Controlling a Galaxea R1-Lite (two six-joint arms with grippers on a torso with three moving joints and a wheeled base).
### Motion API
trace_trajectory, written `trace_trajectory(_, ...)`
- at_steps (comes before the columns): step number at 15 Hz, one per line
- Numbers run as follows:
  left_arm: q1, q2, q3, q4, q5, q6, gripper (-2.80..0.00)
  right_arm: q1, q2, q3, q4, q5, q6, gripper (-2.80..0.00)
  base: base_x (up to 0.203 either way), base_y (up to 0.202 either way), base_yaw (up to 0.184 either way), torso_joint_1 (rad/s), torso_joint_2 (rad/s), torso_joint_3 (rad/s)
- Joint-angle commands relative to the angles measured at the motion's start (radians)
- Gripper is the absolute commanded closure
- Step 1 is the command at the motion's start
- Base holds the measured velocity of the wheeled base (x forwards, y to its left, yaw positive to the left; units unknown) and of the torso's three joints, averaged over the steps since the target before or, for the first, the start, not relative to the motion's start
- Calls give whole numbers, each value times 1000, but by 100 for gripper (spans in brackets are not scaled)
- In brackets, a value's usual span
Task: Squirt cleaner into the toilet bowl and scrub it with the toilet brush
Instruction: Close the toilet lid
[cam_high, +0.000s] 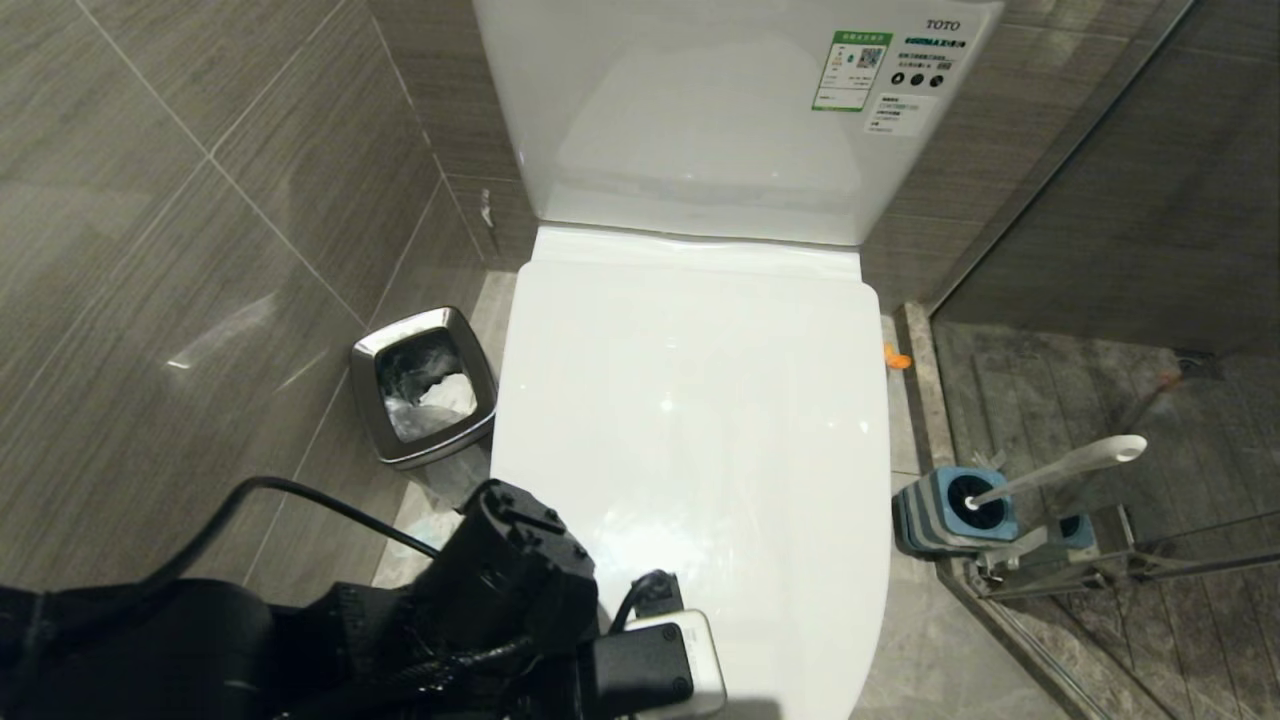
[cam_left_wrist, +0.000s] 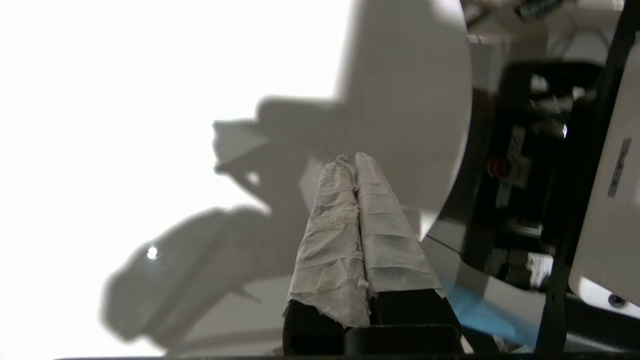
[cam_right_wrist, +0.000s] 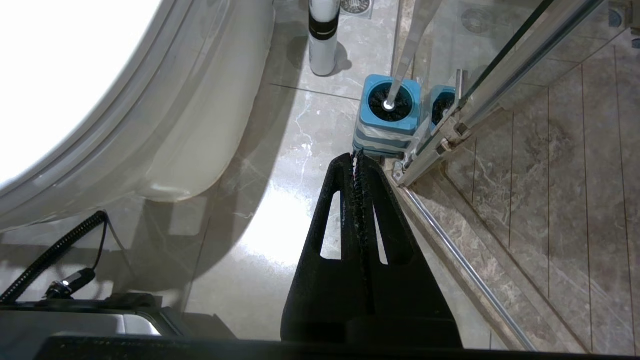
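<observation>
Toilet bowl (cam_high: 690, 420) is sitting lid-down, one toilet brush (cam_high: 1060, 467) standing in its holder (cam_high: 945, 515), one cleaner (cam_right_wrist: 323, 37) bottle nearby; left gripper (cam_left_wrist: 354, 162) and right gripper (cam_right_wrist: 357, 160) are both pressing their fingers together, empty.

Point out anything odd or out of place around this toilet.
A cleaner bottle with a small orange cap stands on the grey floor beside the glossy white ceramic toilet, whose lid is down. The small steel bin holds crumpled waste. Nothing looks spilled or damaged.
</observation>
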Motion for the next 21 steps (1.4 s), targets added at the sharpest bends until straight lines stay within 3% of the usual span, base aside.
trace_trajectory(1,39,-141,-14,5,1,-8,0,0,1,0,0,0,0,0,0,0,0,0,0,0)
trace_trajectory(3,77,-182,-76,19,19,-11,0,0,1,0,0,0,0,0,0,0,0,0,0,0)
trace_trajectory(8,86,-196,-227,20,98,-13,0,0,1,0,0,0,0,0,0,0,0,0,0,0)
trace_trajectory(12,152,-169,-364,19,147,-14,0,0,1,0,0,0,0,0,0,0,0,0,0,0)
trace_trajectory(15,258,-125,-512,18,184,-34,0,0,1,0,0,0,0,0,0,0,0,0,0,0)
trace_trajectory(21,536,-103,-623,13,189,-51,0,0,1,0,0,0,0,0,0,0,0,0,0,0)
